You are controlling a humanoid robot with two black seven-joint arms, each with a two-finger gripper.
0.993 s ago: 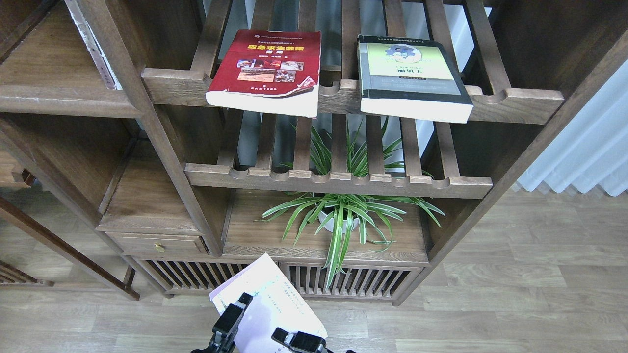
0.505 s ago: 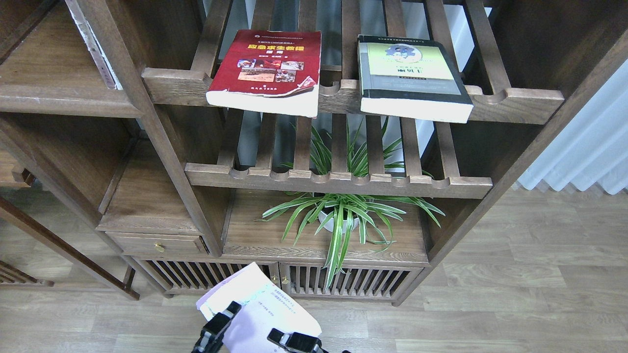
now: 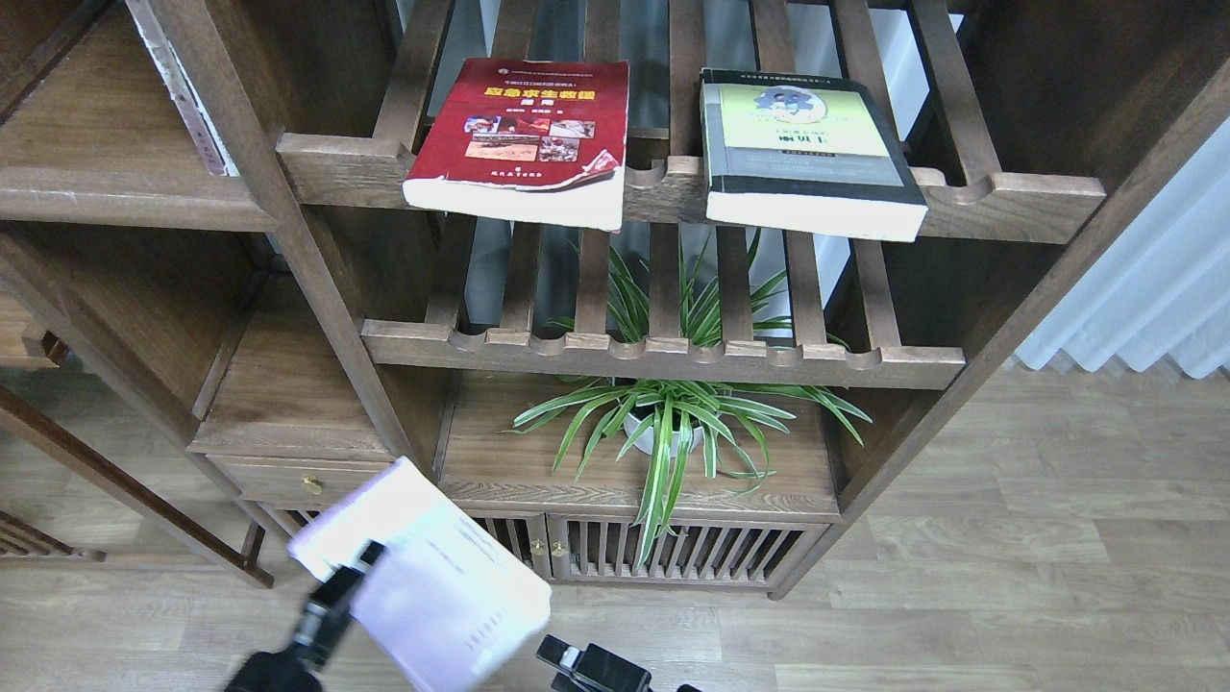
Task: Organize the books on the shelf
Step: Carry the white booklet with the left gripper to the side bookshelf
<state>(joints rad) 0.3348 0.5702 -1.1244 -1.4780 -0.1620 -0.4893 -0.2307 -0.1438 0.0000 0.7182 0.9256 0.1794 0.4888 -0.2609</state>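
While the left gripper (image 3: 338,601) holds the lavender book (image 3: 423,574) by its left edge, low in the view in front of the cabinet, the shelf (image 3: 115,187) lies up and to the left of it, well apart. The book's long axis runs from upper left to lower right, so I judge it must rise and turn before it goes in. The right gripper (image 3: 577,663) is at the bottom edge, wide open. The red book (image 3: 524,135) and the green book (image 3: 807,144) lie flat on the upper rack (image 3: 1009,207), both overhanging its front rail.
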